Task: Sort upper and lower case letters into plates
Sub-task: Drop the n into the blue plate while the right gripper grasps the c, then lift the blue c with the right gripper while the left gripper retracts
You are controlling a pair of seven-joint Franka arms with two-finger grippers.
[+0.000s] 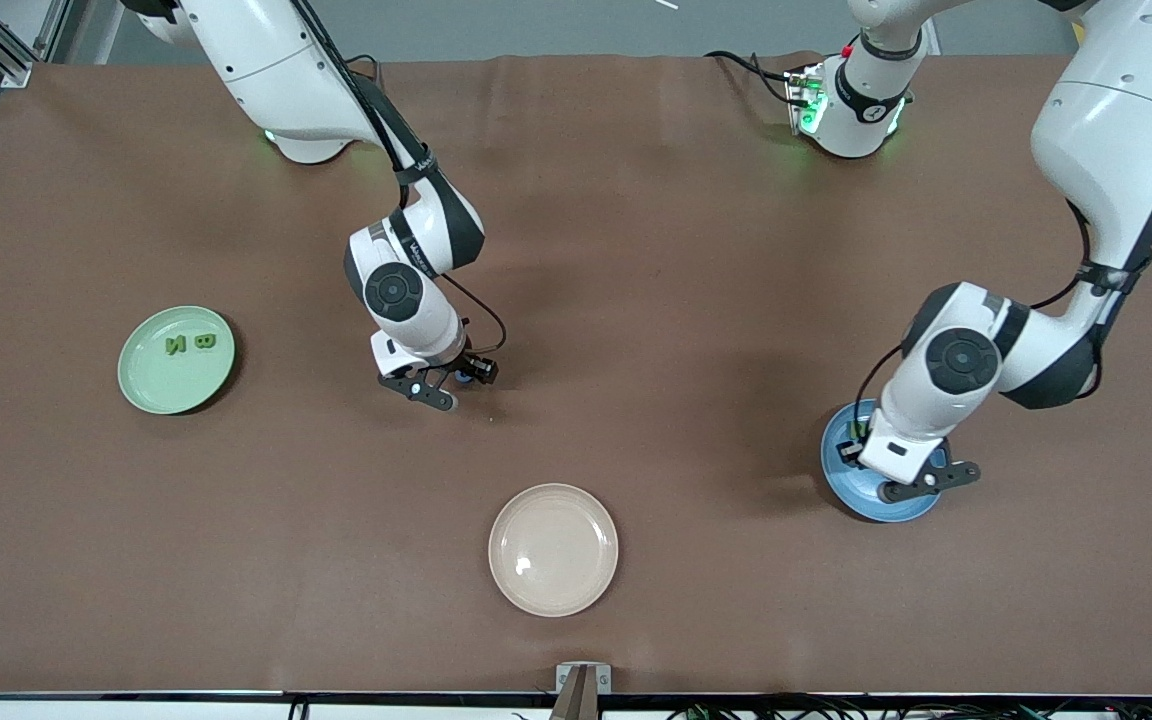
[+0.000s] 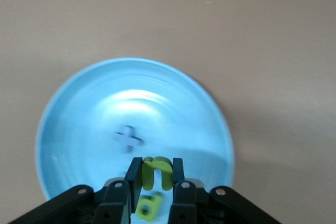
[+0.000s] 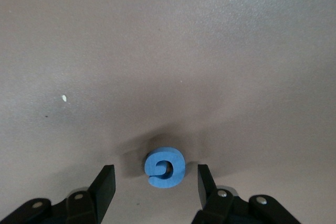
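Note:
My left gripper (image 2: 157, 165) hangs over the blue plate (image 2: 79, 129), shut on a green lower-case "n" (image 2: 157, 174). Under it a green "d" (image 2: 148, 205) lies in that plate, beside a small dark blue letter (image 2: 129, 139) that is too blurred to read. My right gripper (image 3: 155, 176) is low over the table's middle, open, with a blue curled lower-case letter (image 3: 165, 167) lying flat between its fingers and touching neither. The mint green plate (image 1: 151, 385) at the right arm's end holds a green "N" (image 1: 174, 345) and "B" (image 1: 205, 341).
A cream-beige plate (image 1: 553, 549) with nothing in it sits nearer the front camera, mid-table. The brown table cover (image 1: 696, 300) lies mostly bare between the plates. A small white speck (image 3: 64, 98) lies on the cover near the blue letter.

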